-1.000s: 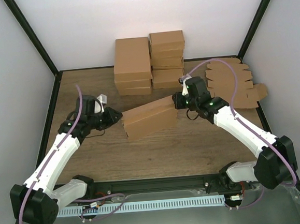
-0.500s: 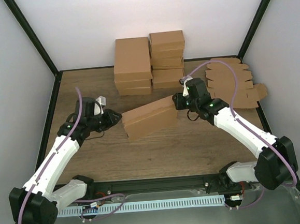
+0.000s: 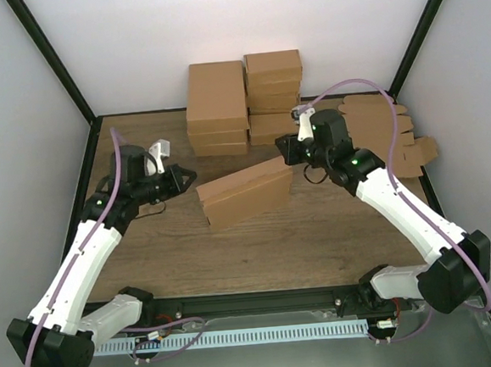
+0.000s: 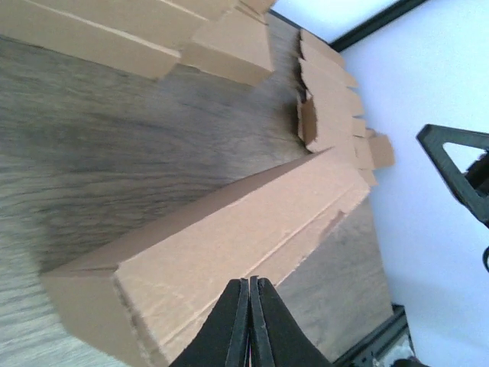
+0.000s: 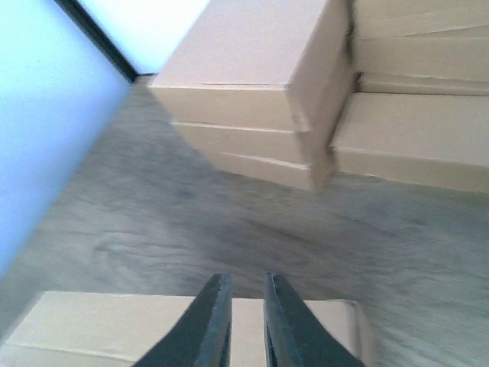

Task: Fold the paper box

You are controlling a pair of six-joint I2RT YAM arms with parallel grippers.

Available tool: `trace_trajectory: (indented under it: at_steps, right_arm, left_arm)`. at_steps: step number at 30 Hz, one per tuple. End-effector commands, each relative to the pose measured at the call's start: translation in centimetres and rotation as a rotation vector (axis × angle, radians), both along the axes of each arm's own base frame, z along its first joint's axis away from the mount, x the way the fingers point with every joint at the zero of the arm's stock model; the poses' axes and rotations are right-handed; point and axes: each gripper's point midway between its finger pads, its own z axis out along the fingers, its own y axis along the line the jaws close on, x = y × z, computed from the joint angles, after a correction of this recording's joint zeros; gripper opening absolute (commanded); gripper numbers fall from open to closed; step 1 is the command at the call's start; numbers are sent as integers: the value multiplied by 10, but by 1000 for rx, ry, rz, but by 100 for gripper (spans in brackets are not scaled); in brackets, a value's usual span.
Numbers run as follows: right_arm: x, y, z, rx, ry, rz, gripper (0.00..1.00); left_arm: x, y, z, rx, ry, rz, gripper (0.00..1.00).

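I'm seeing the box (image 3: 246, 192) sitting mid-frame on the tabletop (image 3: 318, 237); left jaws are hovering clenched, empty; right jaws are hovering slightly parted.

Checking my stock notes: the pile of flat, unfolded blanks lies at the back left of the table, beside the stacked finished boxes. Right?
Not quite. The flat blanks lie at the back right of the table, beside the stacked finished boxes. The top external view shows it.

Paper box (image 5: 92, 329) cropped below, stacked boxes (image 5: 252, 46) blurred
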Motion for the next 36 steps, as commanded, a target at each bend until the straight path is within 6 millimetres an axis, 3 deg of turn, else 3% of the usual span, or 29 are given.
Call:
trace_trajectory:
  at_steps: [1,4,9,24,36]
  right_arm:
    - [-13,41,30,198,1,214,5]
    - [-18,52,31,295,28,286,1]
    - [-13,45,24,368,72,317,1]
    - [-9,27,17,357,61,256,1]
    - [-6,26,5,410,124,292,1]
  left_arm:
    - [-3,-22,2,-100,-14,-109,4]
    - [-2,-25,-1,-124,-39,-123,4]
    - [-2,-24,5,-129,-99,-125,4]
    - [-5,-20,4,-167,-136,-92,4]
    - [-6,-33,-15,-242,-80,-138,4]
